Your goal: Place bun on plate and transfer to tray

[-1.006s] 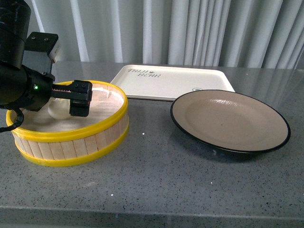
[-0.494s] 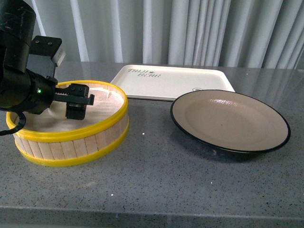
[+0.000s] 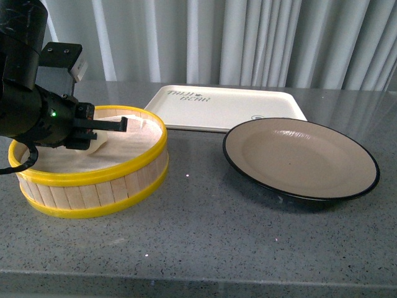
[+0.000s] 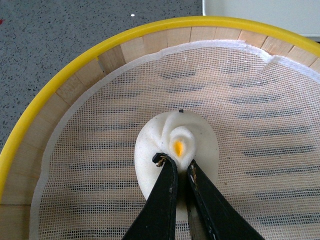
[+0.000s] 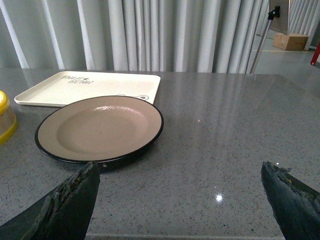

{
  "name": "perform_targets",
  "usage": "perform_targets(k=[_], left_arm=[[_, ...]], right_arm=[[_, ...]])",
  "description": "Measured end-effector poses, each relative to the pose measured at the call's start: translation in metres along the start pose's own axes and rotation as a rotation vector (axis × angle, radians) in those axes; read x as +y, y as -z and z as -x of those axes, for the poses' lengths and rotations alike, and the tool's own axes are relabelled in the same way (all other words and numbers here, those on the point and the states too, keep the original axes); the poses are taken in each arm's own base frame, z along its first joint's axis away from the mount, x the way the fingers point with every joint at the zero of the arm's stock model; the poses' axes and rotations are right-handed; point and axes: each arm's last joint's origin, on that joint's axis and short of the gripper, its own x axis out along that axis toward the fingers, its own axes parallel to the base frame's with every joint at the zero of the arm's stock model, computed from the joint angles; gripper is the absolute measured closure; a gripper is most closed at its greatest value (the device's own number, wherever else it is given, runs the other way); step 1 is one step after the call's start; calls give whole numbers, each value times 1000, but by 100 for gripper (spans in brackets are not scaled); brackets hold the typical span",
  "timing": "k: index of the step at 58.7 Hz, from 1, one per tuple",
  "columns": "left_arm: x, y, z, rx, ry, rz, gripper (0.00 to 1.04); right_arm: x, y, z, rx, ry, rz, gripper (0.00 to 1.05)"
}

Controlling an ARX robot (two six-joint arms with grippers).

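Note:
The white pleated bun (image 4: 175, 142) with its yellow dot lies on the mesh cloth inside the steamer basket (image 4: 75, 75). My left gripper (image 4: 177, 164) is shut on the bun's top pleat, its black fingers nearly touching. In the front view the left gripper (image 3: 93, 127) reaches into the basket (image 3: 93, 177) at the left, and the bun is mostly hidden behind it. The tan plate (image 3: 298, 155) with its black rim sits bare at the right. The cream tray (image 3: 223, 105) lies behind it. My right gripper (image 5: 180, 195) hangs open over the table, near the plate (image 5: 100, 127).
The yellow-rimmed wooden basket stands near the table's left front. The tray (image 5: 90, 85) lies flat against the curtain side. Grey stone tabletop (image 3: 205, 236) stretches between basket and plate and along the front edge.
The left gripper has shifted slightly to the right and risen a little. Its jaws, apart a second ago, have shut on the bun. Plate and tray have not moved.

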Motion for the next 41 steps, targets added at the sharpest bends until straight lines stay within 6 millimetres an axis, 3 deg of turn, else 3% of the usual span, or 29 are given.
perform_targets(k=[29, 41], left_arm=[[-17, -22, 29, -65, 73, 3, 101], [-51, -37, 57, -122, 185, -22, 101]], right_arm=[[0, 0, 0, 0, 0, 0, 8], [0, 0, 0, 0, 0, 0, 8]])
